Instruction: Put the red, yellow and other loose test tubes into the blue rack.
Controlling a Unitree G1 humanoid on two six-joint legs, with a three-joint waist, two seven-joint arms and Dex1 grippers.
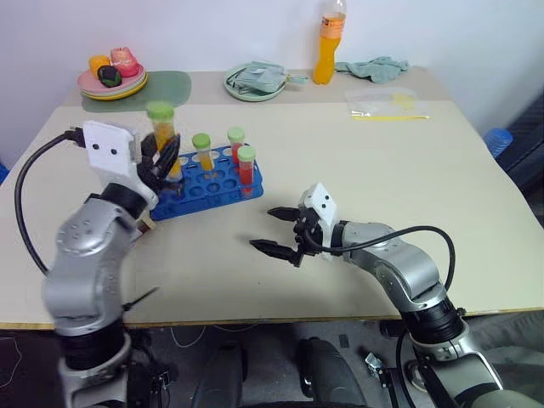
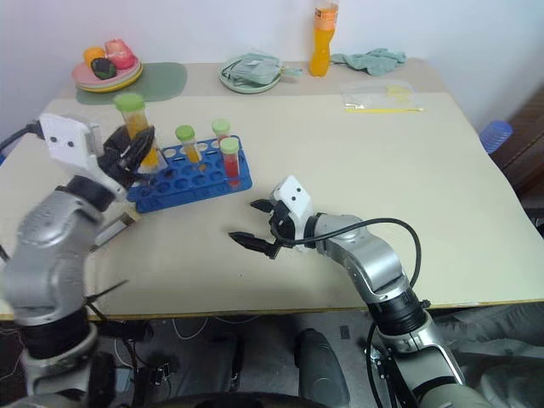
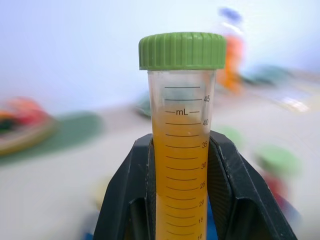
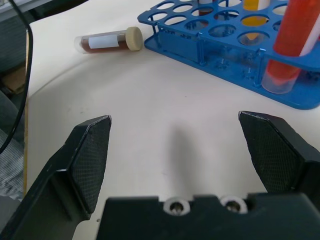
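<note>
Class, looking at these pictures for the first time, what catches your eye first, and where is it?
The left gripper holds up a green-capped tube of orange liquid beside the blue rack, where four tubes stand. The right gripper hangs open over the table, and a brown tube with a cream cap lies beside the rack.

Behind the yellow tube (image 3: 182,150) you are looking at smears only: the table, the plates and the orange bottle (image 3: 231,60) are blurring past telling, and the tube's lower end is running off the frame between the left gripper (image 3: 182,200) fingers. In the head views that gripper's fingers (image 1: 161,166) are covering the tube's lower half, so you cannot tell whether it is standing over a hole of the blue rack (image 1: 208,183). The brown tube (image 4: 107,41) lying beside the rack is mostly hiding behind the left arm in the left head view.
</note>
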